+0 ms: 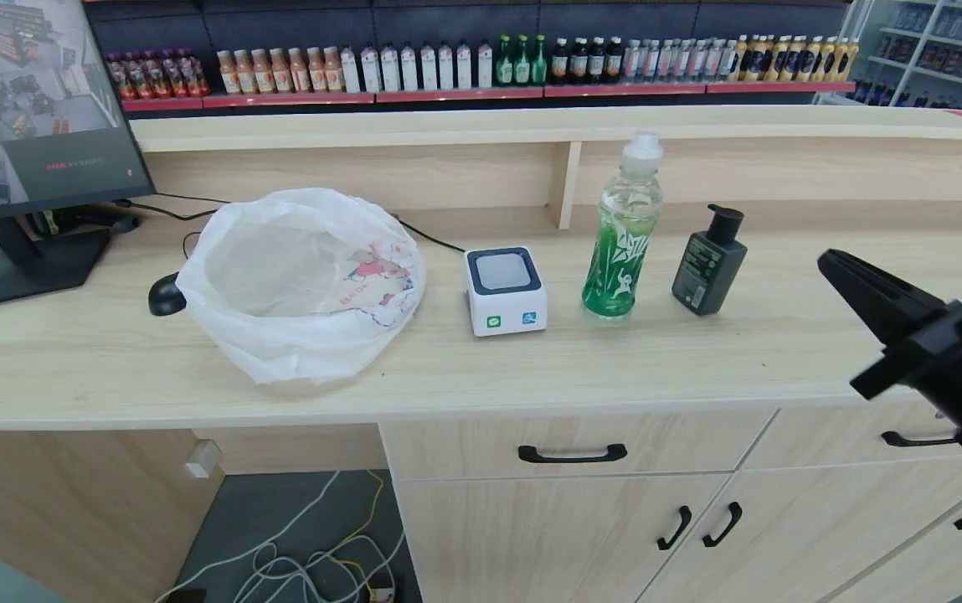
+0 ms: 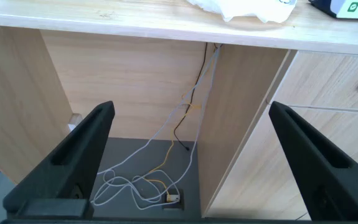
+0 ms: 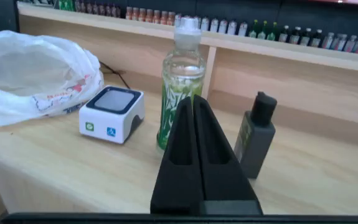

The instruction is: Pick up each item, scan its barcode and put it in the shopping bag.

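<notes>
Bright, even light, soft shadows under the shopping bag (image 1: pixel 300 285), wide-angle bowing along the counter (image 1: pixel 698 360) edge.

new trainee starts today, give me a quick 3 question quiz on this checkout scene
1. True or false: the green bottle stands upright between the scanner and the pump bottle.
2. The left claw is open; the right claw is: A) open B) shut C) shut on the bottle.
3. Fill in: in the head view the shopping bag sits on the scanner's ____ side.
Key: 1 true; 2 B; 3 left.
</notes>
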{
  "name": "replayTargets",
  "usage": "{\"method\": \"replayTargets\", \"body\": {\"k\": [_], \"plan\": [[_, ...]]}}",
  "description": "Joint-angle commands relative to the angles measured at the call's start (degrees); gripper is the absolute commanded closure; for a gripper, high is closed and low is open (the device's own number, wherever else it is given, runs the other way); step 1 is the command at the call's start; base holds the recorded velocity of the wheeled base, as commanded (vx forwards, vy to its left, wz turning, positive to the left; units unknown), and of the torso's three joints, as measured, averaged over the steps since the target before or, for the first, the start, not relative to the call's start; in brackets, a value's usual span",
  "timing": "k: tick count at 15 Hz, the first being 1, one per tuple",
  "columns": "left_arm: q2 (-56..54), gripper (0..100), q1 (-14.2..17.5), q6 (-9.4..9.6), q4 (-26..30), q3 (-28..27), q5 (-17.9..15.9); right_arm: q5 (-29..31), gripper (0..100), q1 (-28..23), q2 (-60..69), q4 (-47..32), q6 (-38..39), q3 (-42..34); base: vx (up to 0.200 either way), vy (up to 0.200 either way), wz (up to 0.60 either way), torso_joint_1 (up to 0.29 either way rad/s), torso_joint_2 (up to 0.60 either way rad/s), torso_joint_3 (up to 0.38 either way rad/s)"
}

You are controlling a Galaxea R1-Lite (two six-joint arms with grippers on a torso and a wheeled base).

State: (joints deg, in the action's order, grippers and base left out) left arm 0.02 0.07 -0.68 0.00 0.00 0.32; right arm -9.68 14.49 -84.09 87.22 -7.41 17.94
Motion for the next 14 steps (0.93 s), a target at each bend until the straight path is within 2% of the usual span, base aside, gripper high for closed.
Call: {"method": "replayTargets", "body": {"k": [1,3,5,8,13,14], "plan": [[0.0,0,0.0,-0.02,0.0,0.0,0.0,0.3,100,1.1,-11.8,2.8,0.0,6.5,0.000,0.000,0.00,0.000,0.00,0.000],[0.0,0,0.0,-0.02,0.0,0.0,0.0,1.3,100,2.5,-14.3,2.8,0.6,10.6,0.000,0.000,0.00,0.000,0.00,0.000],[0.0,0,0.0,-0.11,0.0,0.0,0.0,4.8,100,4.1,-16.4,2.8,0.8,13.0,0.000,0.000,0.00,0.000,0.00,0.000],[0.0,0,0.0,-0.02,0.0,0.0,0.0,5.3,100,7.0,-18.5,2.8,1.3,14.7,0.000,0.000,0.00,0.000,0.00,0.000],[0.0,0,0.0,-0.02,0.0,0.0,0.0,5.1,100,7.3,-22.0,2.8,1.6,17.7,0.000,0.000,0.00,0.000,0.00,0.000],[0.0,0,0.0,-0.02,0.0,0.0,0.0,5.1,0,7.3,-22.9,2.8,2.1,18.7,0.000,0.000,0.00,0.000,0.00,0.000]]}}
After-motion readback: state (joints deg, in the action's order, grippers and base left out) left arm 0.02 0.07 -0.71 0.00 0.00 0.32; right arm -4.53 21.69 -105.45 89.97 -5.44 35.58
